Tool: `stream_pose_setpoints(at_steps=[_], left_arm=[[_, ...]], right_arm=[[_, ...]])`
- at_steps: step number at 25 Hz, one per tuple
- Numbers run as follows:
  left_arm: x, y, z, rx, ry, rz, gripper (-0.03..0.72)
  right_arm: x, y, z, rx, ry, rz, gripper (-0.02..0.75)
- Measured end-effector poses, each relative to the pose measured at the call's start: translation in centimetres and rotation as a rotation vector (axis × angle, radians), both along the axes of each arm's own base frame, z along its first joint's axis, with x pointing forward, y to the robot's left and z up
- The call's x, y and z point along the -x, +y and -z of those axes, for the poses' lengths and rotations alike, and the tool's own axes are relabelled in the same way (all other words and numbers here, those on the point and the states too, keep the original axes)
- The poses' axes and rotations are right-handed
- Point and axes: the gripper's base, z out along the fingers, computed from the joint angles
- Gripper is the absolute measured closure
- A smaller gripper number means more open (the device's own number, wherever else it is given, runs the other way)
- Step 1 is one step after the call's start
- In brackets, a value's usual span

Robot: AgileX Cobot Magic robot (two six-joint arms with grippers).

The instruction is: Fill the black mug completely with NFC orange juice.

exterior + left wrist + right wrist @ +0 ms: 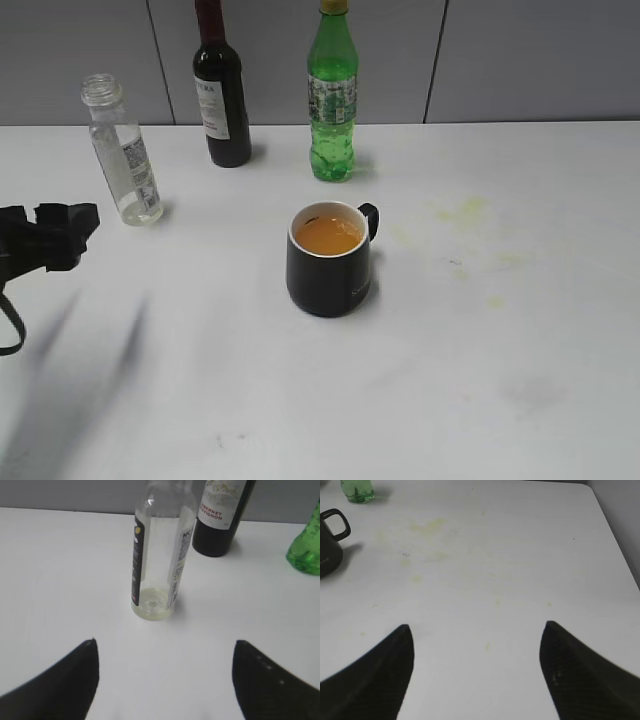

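Left tool spread empty, right tool likewise, white table faintly yellow-stained, grey wall.

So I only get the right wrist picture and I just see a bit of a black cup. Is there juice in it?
Observer: Yes. The exterior view shows orange juice inside the black mug, sitting a little under the rim.
Operator: Where did the juice bottle go?
Observer: The clear bottle stands upright at the back left of the table, nearly empty, with no cap.
Operator: Is an arm holding it?
Observer: No. The left gripper is open, in front of the bottle and not touching it.
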Motion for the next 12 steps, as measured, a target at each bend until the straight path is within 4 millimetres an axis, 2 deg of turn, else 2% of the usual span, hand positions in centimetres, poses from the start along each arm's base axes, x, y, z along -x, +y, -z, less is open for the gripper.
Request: stream_pose_setpoints(at_steps=[5,12], left_arm=[[1.8,0.0,-2.2,-0.019,0.064,0.067,0.062],[3.9,-0.6,-4.2,-0.022,0.280,0.188,0.078]], right_arm=[[0.0,0.0,0.0,0.000,0.000,0.000,0.144],[0.0,0.0,0.0,0.000,0.000,0.000,0.144]])
